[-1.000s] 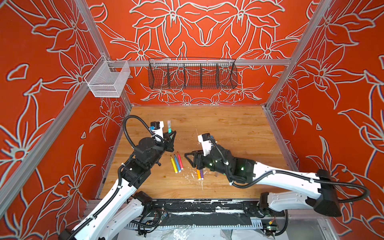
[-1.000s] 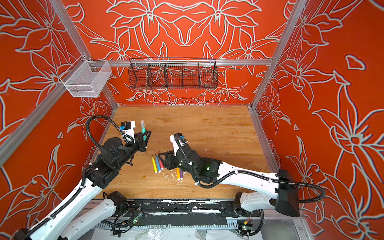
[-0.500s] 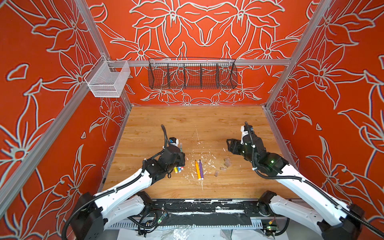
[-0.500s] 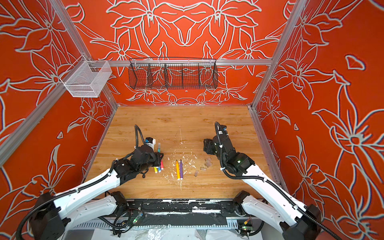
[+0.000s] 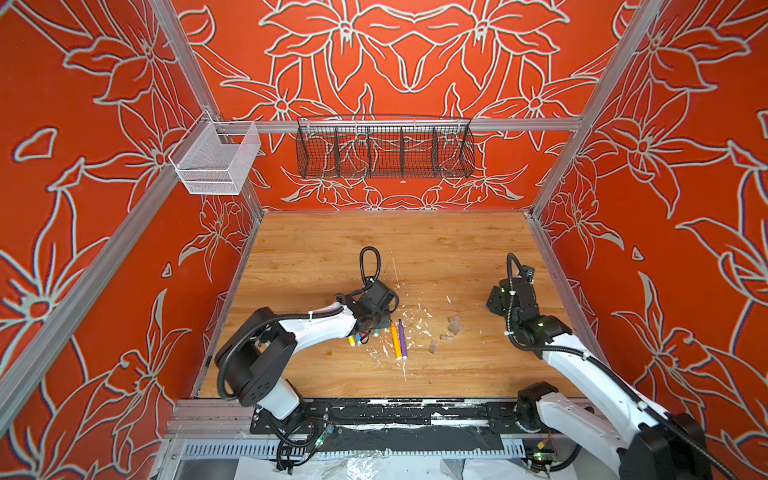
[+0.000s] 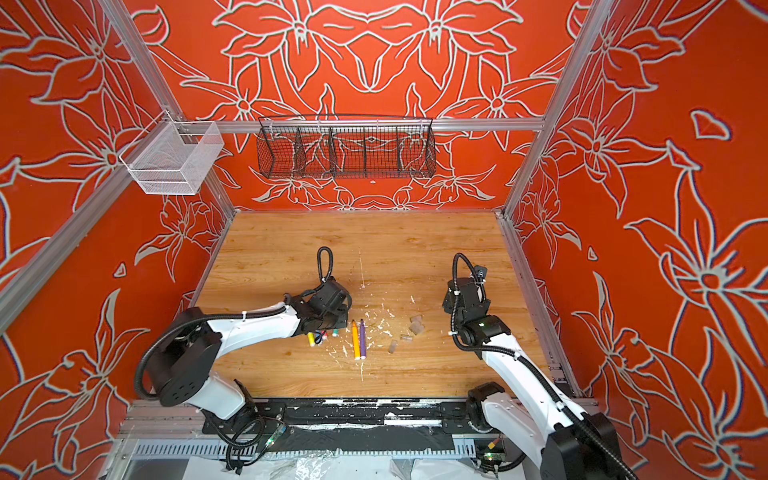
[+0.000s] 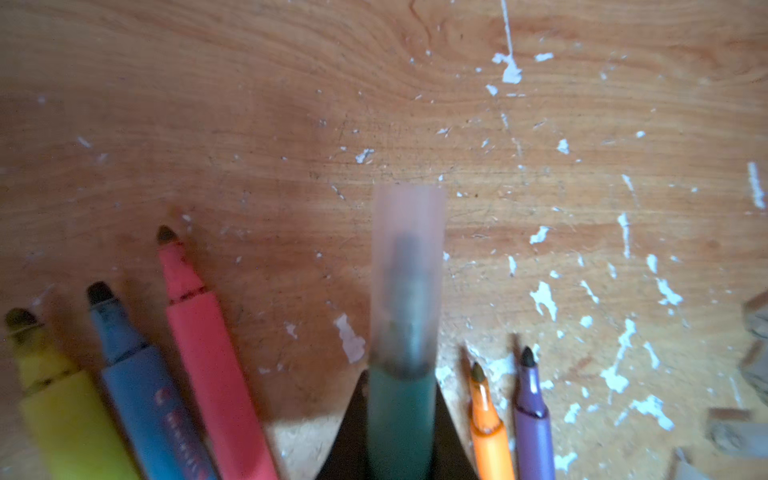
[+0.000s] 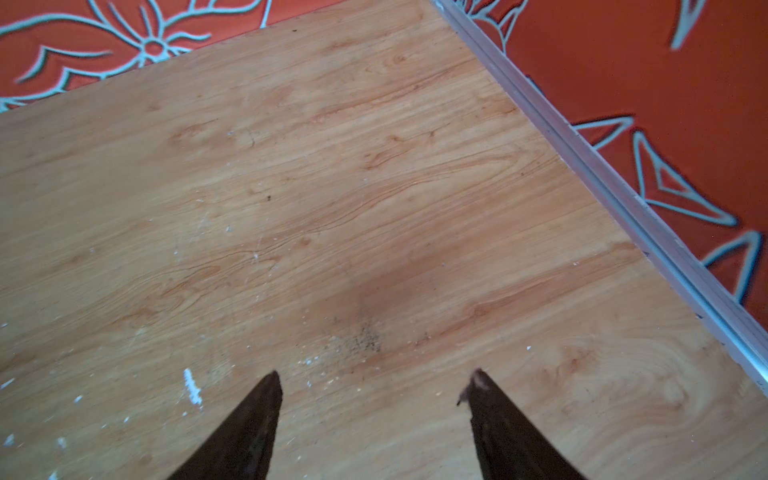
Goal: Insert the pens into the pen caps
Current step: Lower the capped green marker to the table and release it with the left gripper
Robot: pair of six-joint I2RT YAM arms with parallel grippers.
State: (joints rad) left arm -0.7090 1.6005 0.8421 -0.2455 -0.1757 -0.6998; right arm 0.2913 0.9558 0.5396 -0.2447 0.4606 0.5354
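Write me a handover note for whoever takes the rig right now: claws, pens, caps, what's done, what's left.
Left claw: shut on the teal pen, which has a clear cap over its tip. The picture is too blurred to tell if it is fully seated.
Right claw: open and empty, over bare table.
Yellow pen, blue pen and pink pen lie uncapped beside the left claw. Orange pen and purple pen lie side by side, uncapped.
Loose caps: at least four, clustered right of the purple pen.
Done: teal capped.
Left: set it down, then cap the other five.
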